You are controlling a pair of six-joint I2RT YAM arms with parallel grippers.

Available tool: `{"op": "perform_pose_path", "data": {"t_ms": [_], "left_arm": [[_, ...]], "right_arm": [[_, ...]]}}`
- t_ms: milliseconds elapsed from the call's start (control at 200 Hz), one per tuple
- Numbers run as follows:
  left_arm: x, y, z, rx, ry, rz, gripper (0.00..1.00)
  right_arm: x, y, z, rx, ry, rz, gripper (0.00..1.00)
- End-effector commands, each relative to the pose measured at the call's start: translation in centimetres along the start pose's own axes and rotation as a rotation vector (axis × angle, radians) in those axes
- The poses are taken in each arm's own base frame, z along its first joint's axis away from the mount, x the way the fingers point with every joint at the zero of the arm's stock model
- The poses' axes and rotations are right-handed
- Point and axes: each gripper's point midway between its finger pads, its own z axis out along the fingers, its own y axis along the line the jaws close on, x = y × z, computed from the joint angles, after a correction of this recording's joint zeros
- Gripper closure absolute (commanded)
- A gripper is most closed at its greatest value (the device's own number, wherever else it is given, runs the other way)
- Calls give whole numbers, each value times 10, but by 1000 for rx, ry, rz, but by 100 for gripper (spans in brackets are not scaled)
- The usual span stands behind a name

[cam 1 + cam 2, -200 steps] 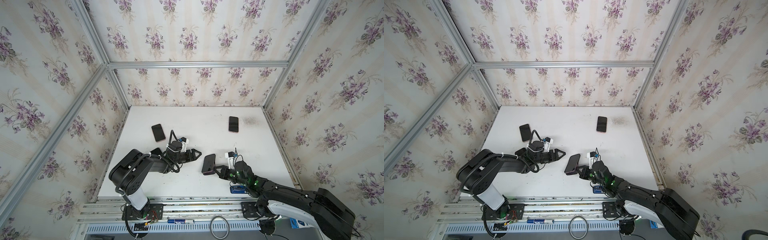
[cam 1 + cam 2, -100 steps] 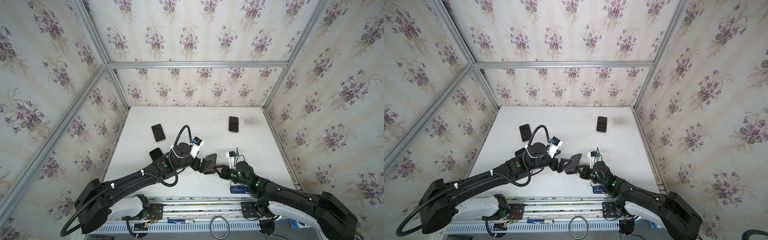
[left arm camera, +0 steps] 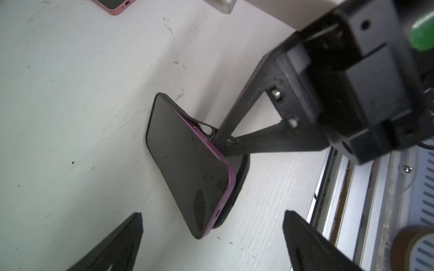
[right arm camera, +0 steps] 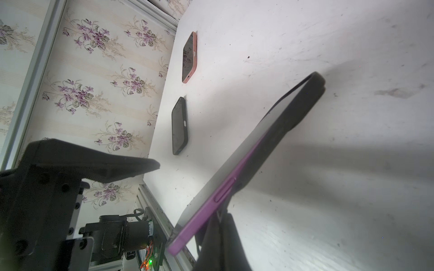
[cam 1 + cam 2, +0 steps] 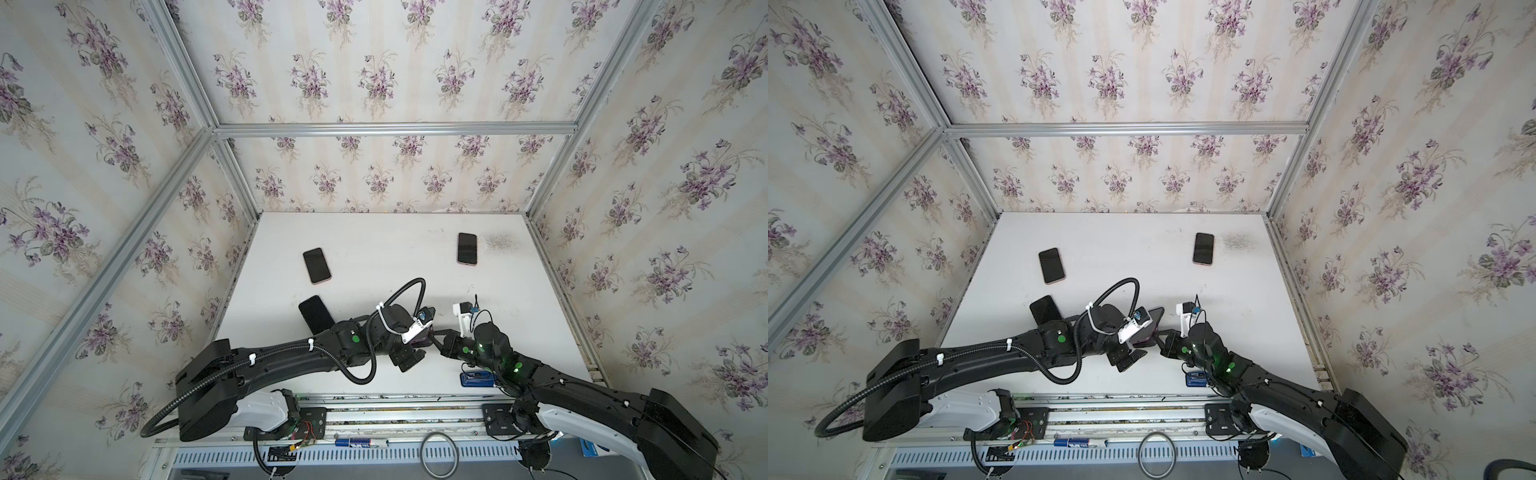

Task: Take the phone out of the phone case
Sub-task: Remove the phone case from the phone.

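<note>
Bench, front edge: a small blue item lies flat under the right arm. Cannot tell what it is.

Just behind it, mid-front, both claws meet at the phone.
- Right claw: pressed together on the case. It pinches the black side wall where that wall is peeled away from the phone. The wall's cut-out sits just beside the tips.
- Left claw: spread wide beside the phone's front end, clear of both phone and case, holding nothing.

Phone: dark screen, purple rim. It is partly out of the case. The front end and the pinched long side stand clear of the black shell, with purple edge exposed, while the far corner sits inside the shell. Phone and case are tilted, front end raised off the bench, with their shadow on the bench behind them. Far end is low; cannot tell whether it touches the bench.

Behind the left arm: black phone, flat, its near end hidden by the arm.

Farther back on the same side: pink phone, flat, screen up, apart from the black one.

Farthest, toward the other rear corner: rear phone, flat, screen up, just beside a grey smudge. All three spare phones lie well apart from the claws.
</note>
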Motion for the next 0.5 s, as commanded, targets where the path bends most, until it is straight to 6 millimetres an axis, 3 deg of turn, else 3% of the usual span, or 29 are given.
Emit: {"op": "perform_pose_path", "data": {"t_ms": [0,190,495], "left_arm": [[-5,8,4,-46,4,31,7],[-8,11,15,-66,15,47,13],[-13,14,28,-88,11,57,40]], "right_arm": [[-8,14,-2,-58,-31,-2,100],[-7,15,-3,-69,-27,-2,100],[-5,15,-3,-77,-25,8,100]]}}
